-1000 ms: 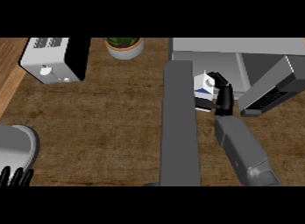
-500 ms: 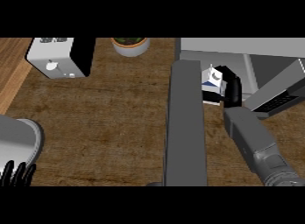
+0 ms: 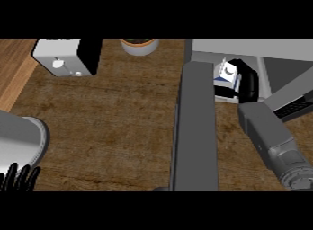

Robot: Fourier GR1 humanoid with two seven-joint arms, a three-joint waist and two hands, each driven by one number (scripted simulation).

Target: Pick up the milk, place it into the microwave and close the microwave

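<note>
The counter top (image 3: 113, 121) fills most of the view, a dark brown surface with a rough, mottled grain. Toward nine and ten o'clock it gives way along a slanting edge to a lighter wooden surface (image 3: 6, 72) with long, straight grain, orange-brown in tone. At eleven o'clock a white and black toaster (image 3: 66, 56) stands on the counter near the far edge. Just right of it, at twelve o'clock, sits a pale round pot (image 3: 140, 46) with a dark inside, cut off by the upper edge. The light is even and soft, with only faint shadows beside the standing objects.
</note>
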